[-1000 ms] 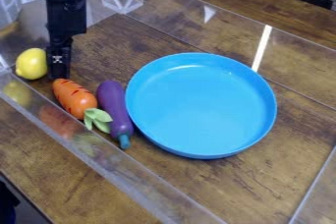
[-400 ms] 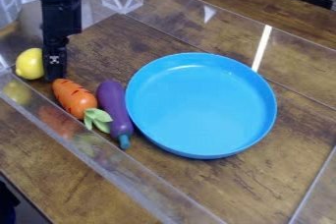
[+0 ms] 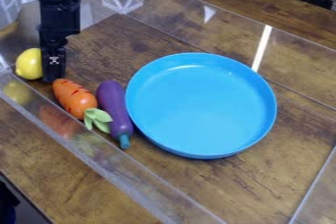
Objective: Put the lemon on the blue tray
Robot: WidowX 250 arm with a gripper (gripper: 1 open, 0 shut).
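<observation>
Sitting beside the tool [image 3: 49,63], small smooth yellow lemon [image 3: 29,64], tool apparently open, blue tray [image 3: 197,141] well apart.

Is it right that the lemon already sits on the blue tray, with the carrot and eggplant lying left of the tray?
Not quite. In the camera view the lemon sits on the table left of the end effector, not on the blue tray. The carrot and eggplant do lie left of the tray.
</observation>
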